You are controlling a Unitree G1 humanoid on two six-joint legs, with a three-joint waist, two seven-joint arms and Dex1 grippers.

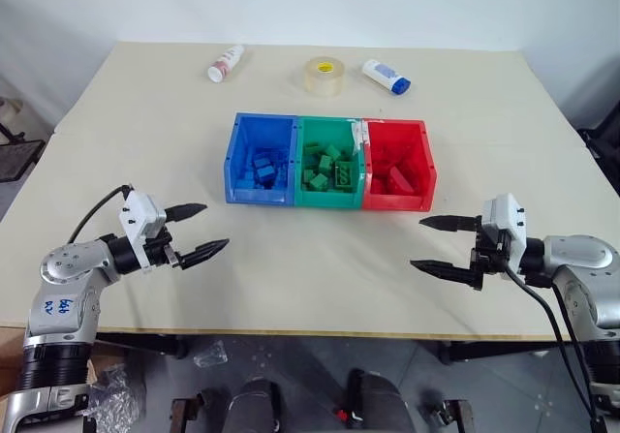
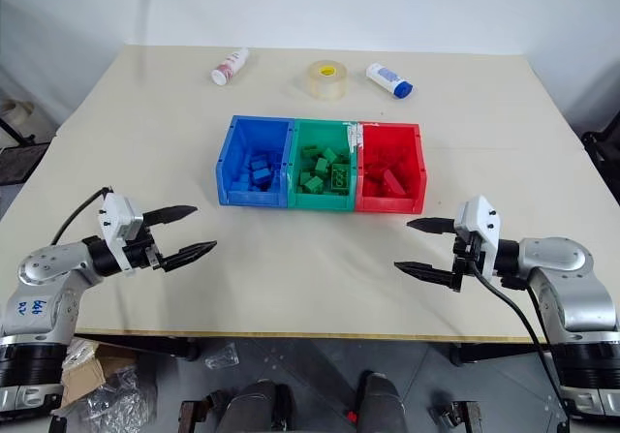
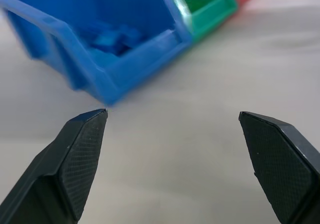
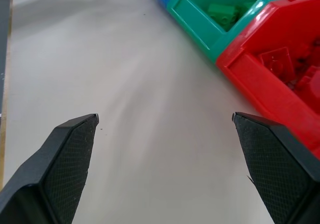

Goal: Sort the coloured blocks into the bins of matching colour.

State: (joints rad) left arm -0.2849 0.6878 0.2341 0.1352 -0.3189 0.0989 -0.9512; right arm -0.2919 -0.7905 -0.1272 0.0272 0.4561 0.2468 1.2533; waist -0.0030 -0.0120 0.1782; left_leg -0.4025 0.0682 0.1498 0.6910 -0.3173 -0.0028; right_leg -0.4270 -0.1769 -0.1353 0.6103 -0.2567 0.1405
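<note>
Three joined bins stand in a row mid-table: a blue bin (image 1: 238, 158), a green bin (image 1: 329, 195) and a red bin (image 1: 422, 152). Blue blocks (image 1: 263, 167) lie in the blue one, green blocks (image 1: 327, 168) in the green one, red blocks (image 1: 399, 177) in the red one. My left gripper (image 1: 206, 230) hovers near the table's front left, open and empty, pointing toward the bins. My right gripper (image 1: 433, 244) hovers at the front right, also open with nothing between its fingers. In the left wrist view the blue bin (image 3: 115, 78) lies just beyond the fingertips (image 3: 90, 129).
At the table's far side lie a white bottle with a red label (image 1: 225, 63), a clear tape roll (image 1: 325, 76) and a white bottle with a blue cap (image 1: 386, 76). Bare tabletop (image 1: 320, 259) spreads between the bins and the front edge.
</note>
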